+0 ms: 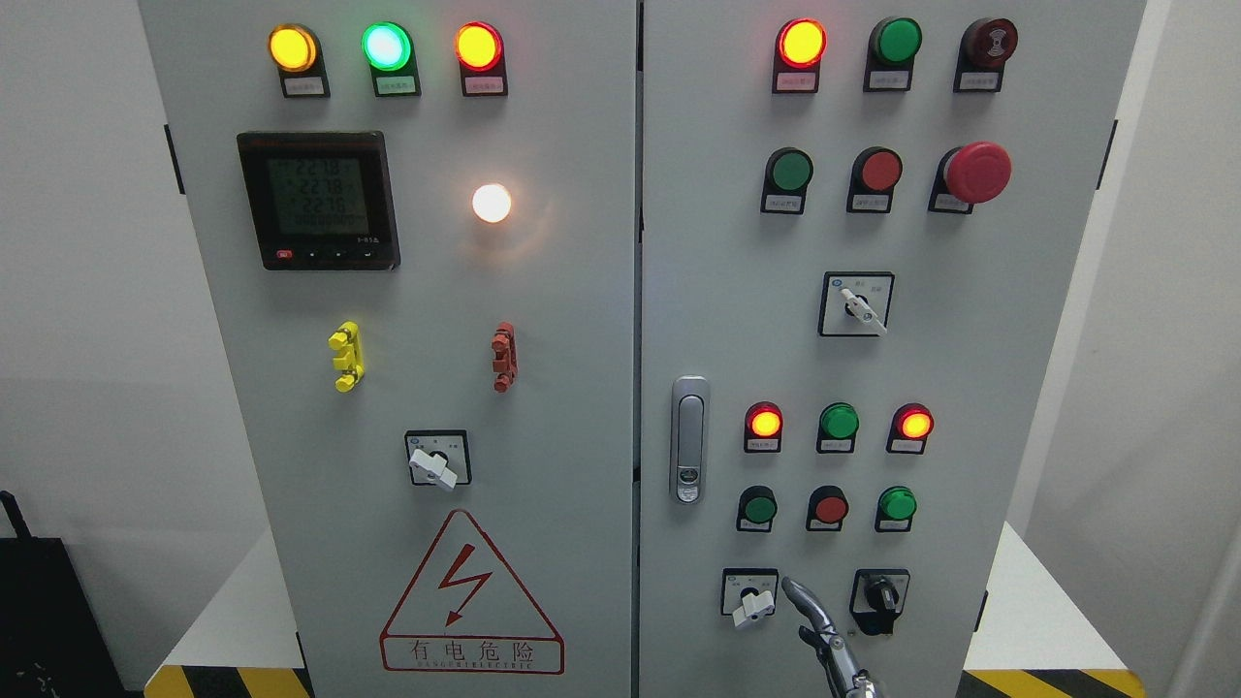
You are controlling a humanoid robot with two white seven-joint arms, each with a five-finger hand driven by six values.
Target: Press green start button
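The grey control cabinet's right door [737, 320] carries several green buttons. In the lower row a dark green button [759, 507] sits at the left, a red button [830, 508] in the middle and a brighter green button [898, 504] at the right. Another green button [791, 171] sits higher up. My right hand [810, 611] rises from the bottom edge as a slim metal part. Its tip is just below the lower row, between the dark green and red buttons, and touches none of them. The rest of the hand is out of frame.
Two rotary switches [751, 601] [880, 596] flank the hand. A door handle [689, 441] is to its left. A red mushroom stop button [977, 172] sticks out at the upper right. The left door holds a meter [318, 199], lamps and a warning triangle [470, 596].
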